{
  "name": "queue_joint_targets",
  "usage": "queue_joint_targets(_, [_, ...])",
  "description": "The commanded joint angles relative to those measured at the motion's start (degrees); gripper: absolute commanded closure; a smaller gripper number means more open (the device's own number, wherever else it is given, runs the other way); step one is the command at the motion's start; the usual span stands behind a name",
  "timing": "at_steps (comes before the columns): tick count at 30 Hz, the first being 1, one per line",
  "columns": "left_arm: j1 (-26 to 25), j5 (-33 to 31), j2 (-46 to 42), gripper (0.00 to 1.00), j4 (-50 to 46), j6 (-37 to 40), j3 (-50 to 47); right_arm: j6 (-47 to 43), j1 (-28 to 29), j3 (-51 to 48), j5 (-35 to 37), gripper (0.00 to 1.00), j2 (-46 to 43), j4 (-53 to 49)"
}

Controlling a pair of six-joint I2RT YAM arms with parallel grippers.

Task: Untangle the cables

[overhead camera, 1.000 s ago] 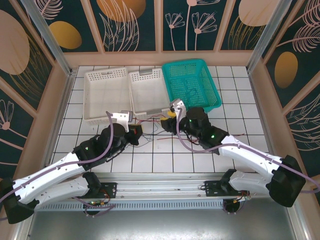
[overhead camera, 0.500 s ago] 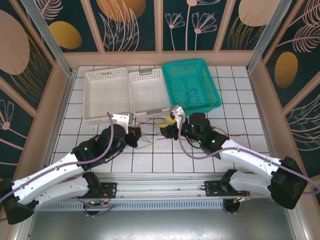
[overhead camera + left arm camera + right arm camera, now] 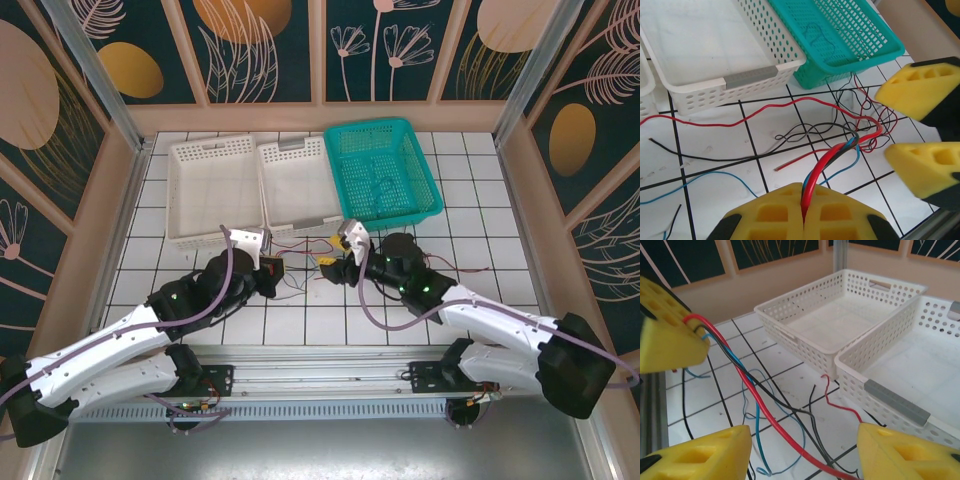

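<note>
The left gripper (image 3: pixel 804 204) is clamped tight on 3 cables (image 3: pixel 827 157), red, black and blue. The right gripper (image 3: pixel 802 452) is spread wide, nothing pinched, just beside that bundle. Loose ends are strewn over the white tiles (image 3: pixel 715 137) near the white basket (image 3: pixel 705 97) and teal basket (image 3: pixel 855 60).

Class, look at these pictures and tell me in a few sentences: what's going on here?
Two robot arms are working on thin red, black and blue cables tangled on the tiled table. The left gripper is shut on a bundle of them. The right gripper is open close to the knot, holding nothing.
</note>
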Motion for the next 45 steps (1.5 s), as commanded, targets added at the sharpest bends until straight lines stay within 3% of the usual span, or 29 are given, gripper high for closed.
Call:
queue_joint_targets(1, [0.2, 0.7, -1.1, 1.00, 0.1, 1.2, 1.5, -2.6, 0.6, 1.6, -2.0, 0.42, 2.0, 2.2])
queue_joint_targets(13, [0.2, 4.2, -1.3, 1.00, 1.9, 2.9, 1.0, -5.9, 1.7, 3.1, 5.1, 0.48, 8.8, 5.8])
queue_joint_targets(15, [0.2, 4.5, -1.4, 1.00, 2.0, 3.1, 0.8, -6.8, 1.8, 4.2, 5.9, 0.58, 9.7, 5.3])
queue_joint_targets(17, [0.2, 4.5, -1.5, 1.00, 1.9, 3.2, 0.6, -7.5, 2.1, 5.2, 7.0, 0.80, 10.0, 4.5])
queue_joint_targets(19, [0.2, 4.2, -1.9, 1.00, 1.6, 3.3, 0.4, -8.0, 2.4, 6.0, 8.4, 0.96, 9.6, 3.5])
queue_joint_targets(20, [0.2, 3.8, -2.2, 1.00, 1.4, 3.3, 0.2, -8.1, 2.6, 6.1, 8.8, 1.00, 9.2, 2.9])
queue_joint_targets(25, [0.2, 1.4, -3.3, 0.99, 0.2, 3.2, -1.0, -7.9, 3.9, 5.9, 12.8, 1.00, 5.1, 0.1])
queue_joint_targets(29, [0.2, 0.5, -2.6, 0.84, -0.1, 3.5, -1.5, -5.8, 4.2, 7.2, 19.3, 1.00, 2.3, -5.0])
queue_joint_targets(33, [0.2, -0.7, -1.2, 0.66, 0.3, 3.8, -1.8, -3.7, 4.2, 10.1, 21.5, 1.00, 0.7, -10.7])
queue_joint_targets(45, [0.2, 1.1, -1.5, 0.35, 4.6, 3.8, -4.5, 3.5, 4.2, 20.1, 8.8, 1.00, -4.4, -20.9])
